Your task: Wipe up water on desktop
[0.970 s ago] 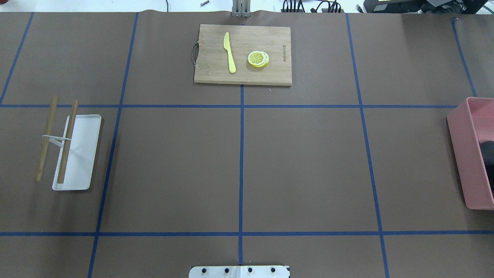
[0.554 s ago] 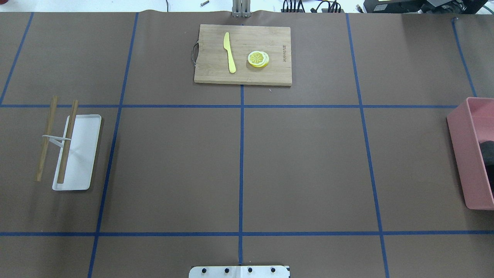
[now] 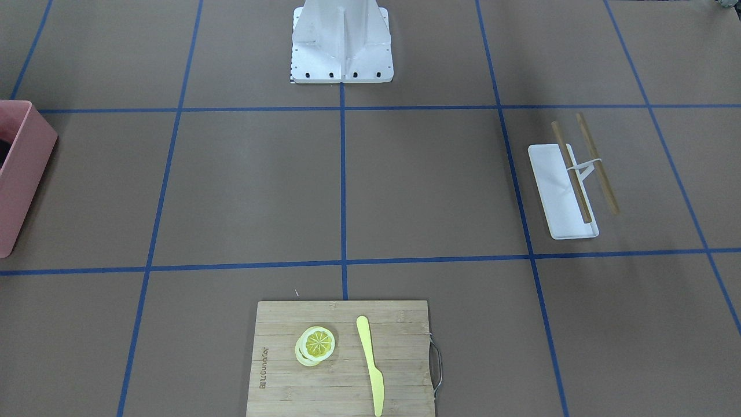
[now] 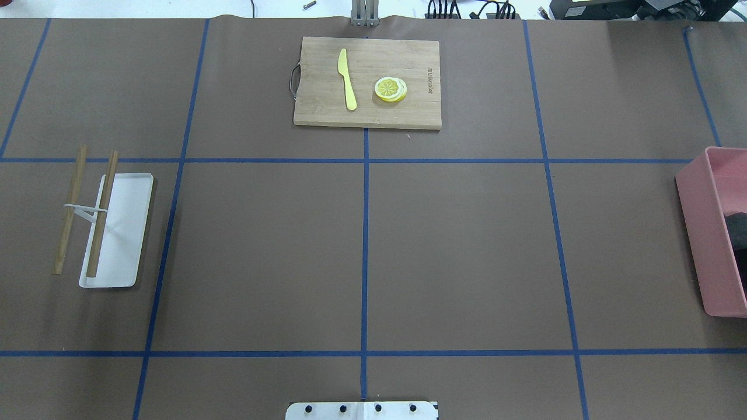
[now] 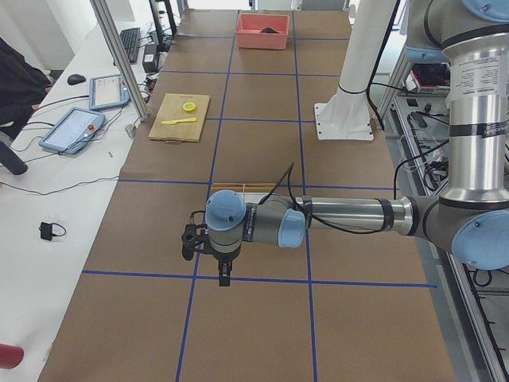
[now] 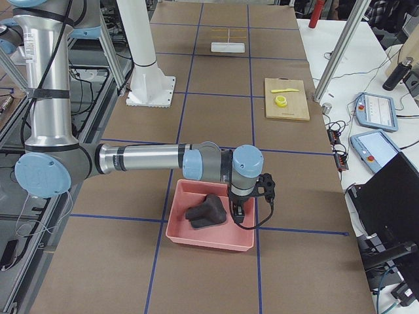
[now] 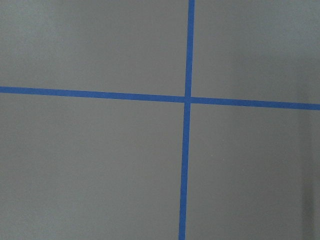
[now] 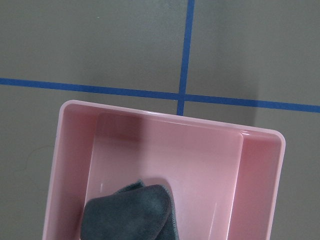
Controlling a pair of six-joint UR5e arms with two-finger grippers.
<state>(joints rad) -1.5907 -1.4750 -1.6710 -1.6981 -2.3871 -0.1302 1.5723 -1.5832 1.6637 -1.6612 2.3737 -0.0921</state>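
Observation:
The desktop [image 4: 461, 251] is matte brown with blue tape lines; I see no water on it in any view. A dark grey cloth [image 6: 206, 212] lies crumpled in a pink bin [image 6: 209, 239] at the robot's right end. The cloth also shows in the right wrist view [image 8: 132, 212]. My right gripper [image 6: 237, 212] hangs over the bin beside the cloth; I cannot tell if it is open or shut. My left gripper [image 5: 223, 276] points down over a tape crossing [image 7: 187, 99] at the left end; I cannot tell its state.
A bamboo cutting board [image 4: 367, 114] with a yellow knife [image 4: 347, 79] and lemon slices [image 4: 390, 89] lies at the far middle. A white tray [image 4: 125, 233] with two wooden sticks [image 4: 70, 210] lies at the left. The robot's white base [image 3: 341, 40] stands at the near edge.

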